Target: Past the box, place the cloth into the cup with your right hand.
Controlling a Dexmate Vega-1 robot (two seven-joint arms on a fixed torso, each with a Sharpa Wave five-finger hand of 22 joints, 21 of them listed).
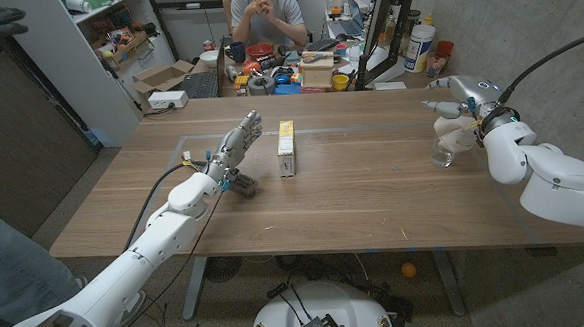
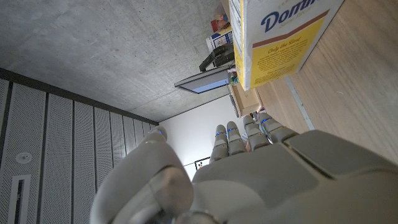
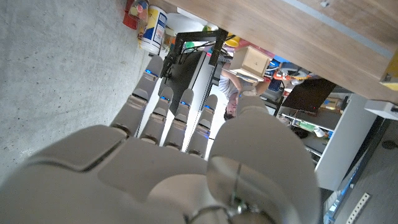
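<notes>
The left hand (image 1: pixel 236 146) is held above the wooden bench (image 1: pixel 354 195) with its fingers stretched out, and it holds nothing. Just beside it, to its right, stands the box (image 1: pixel 286 148), yellow and white, upright. Far over at the right side of the bench sits the clear cup (image 1: pixel 442 156). The white cloth (image 1: pixel 454 130) is bunched just above the cup. The right hand (image 1: pixel 459 108) is in the air near the cloth.
</notes>
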